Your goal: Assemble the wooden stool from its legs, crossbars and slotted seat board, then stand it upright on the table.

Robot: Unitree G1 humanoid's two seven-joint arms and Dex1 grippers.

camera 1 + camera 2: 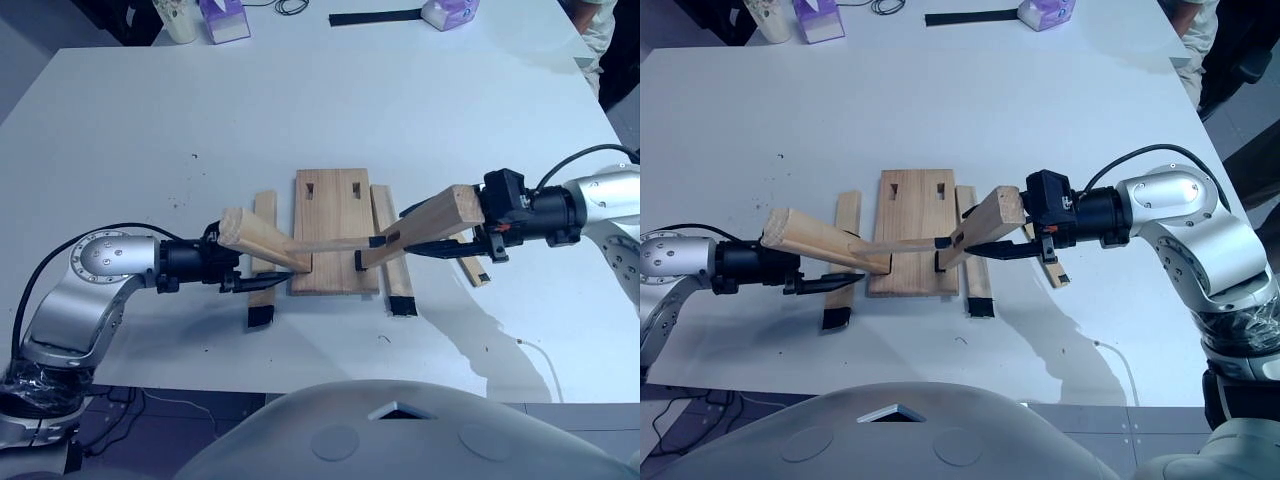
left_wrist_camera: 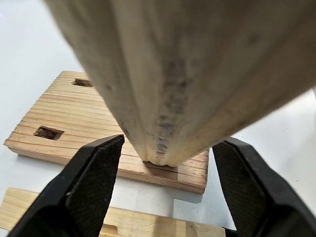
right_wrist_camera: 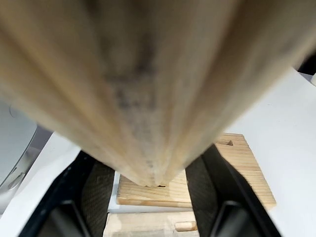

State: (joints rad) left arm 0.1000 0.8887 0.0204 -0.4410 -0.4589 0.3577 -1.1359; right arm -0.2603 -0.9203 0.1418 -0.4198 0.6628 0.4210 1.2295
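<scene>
My left gripper (image 1: 270, 277) clamps one thick pale wooden leg (image 1: 255, 240) and my right gripper (image 1: 420, 247) its twin leg (image 1: 435, 217), mid-frame over the flat slotted seat board (image 1: 335, 200), a thin wooden crossbar (image 1: 335, 243) spanning them; uneven pulling could, I judge, pop that crossbar loose.

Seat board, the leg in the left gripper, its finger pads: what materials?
Seat board: looks bare pale wood, grain lines, raw-cut slots. Leg: same unfinished wood, grain streaks. Left gripper pads: matte black, finely textured; rubber or plastic, cannot tell.
</scene>
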